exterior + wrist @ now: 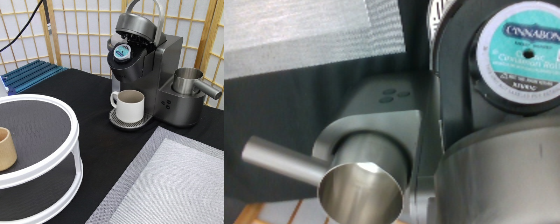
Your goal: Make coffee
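Looking down across the black surface [100,145] in the exterior view, a dark single-serve coffee machine [150,75] is seen at the top right with its lid [137,24] raised. The coffee [122,51], a pod with a teal-blue foil top, is seated in the open brew chamber, foil facing outward. A cream-white mug [128,105] is set on the drip tray [127,121], directly beneath the chamber. A steel milk frother [189,81] is mounted at the machine's right side. At the exterior view's left, a white two-tier turntable [37,150] is placed, and a tan cup [6,149] is carried on its upper tier. A grey mat [170,185] is laid at the bottom right. The end effector is not shown in this view, so its opening and any hold cannot be told.

In the wrist view, the pod's foil [524,55] is shown close, seated in its dark holder, beside the frother's cylinder and spout [355,182]. The camera is judged to be just above the machine. With pod and mug in place, the lid appears the remaining open part; it is best pressed squarely from above, so that the pod is kept level.
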